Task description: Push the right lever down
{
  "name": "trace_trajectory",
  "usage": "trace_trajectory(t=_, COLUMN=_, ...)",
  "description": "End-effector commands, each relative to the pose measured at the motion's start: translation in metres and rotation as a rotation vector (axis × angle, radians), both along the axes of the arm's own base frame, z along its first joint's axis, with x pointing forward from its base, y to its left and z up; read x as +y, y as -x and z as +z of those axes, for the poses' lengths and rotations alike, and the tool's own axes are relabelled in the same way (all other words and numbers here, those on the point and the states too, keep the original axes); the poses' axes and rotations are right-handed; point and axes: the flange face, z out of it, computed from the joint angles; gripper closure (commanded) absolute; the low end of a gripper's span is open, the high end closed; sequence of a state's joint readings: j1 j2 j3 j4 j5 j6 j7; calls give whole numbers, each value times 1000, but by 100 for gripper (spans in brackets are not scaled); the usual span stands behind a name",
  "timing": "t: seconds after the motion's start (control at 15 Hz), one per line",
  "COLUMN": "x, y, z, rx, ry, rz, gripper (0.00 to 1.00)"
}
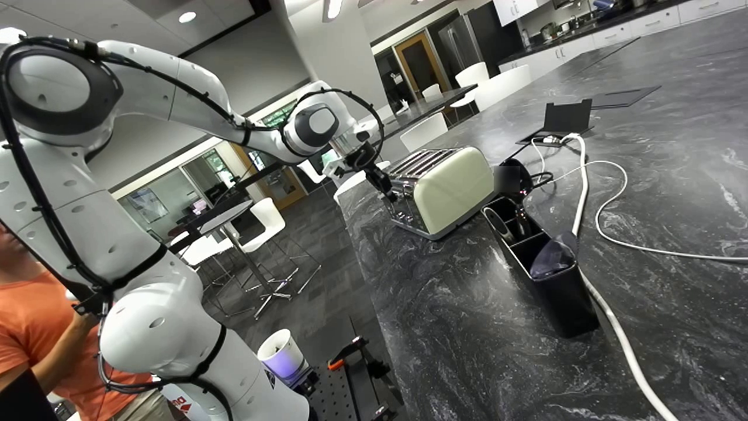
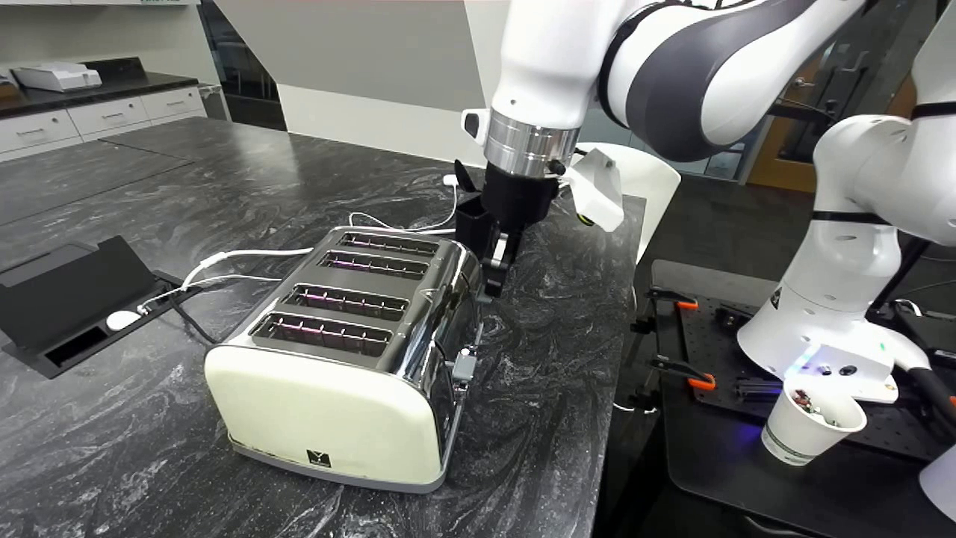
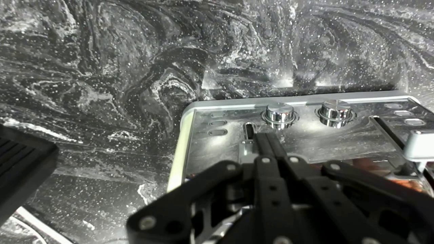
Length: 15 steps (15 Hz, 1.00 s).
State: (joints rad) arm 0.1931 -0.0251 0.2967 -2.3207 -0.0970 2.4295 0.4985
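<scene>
Wrist view: The robot's hand [image 3: 267, 137], fingers [image 3: 262, 145] together, points down just beside the right lever [image 3: 246, 151], at left here, of a cream-and-chrome four-slot toaster [image 3: 305, 144]; contact cannot be told. Beneath lies a marbled dark tabletop [image 3: 129, 57]; beyond, in an exterior view, stands a white chair [image 2: 650, 183].
</scene>
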Motion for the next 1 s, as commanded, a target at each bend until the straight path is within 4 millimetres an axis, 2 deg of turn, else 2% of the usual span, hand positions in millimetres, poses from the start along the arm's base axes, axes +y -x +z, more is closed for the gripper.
trace_trajectory(t=0.0, x=1, y=-5, z=-5, rx=-16, ry=-3, rz=-7, gripper=100)
trace_trajectory(t=0.53, x=-7, y=-14, z=-27, rx=-21, ry=-14, rz=22, gripper=100)
trace_trajectory(t=0.93, x=-9, y=-22, z=-52, rx=-20, ry=4, rz=46, gripper=100)
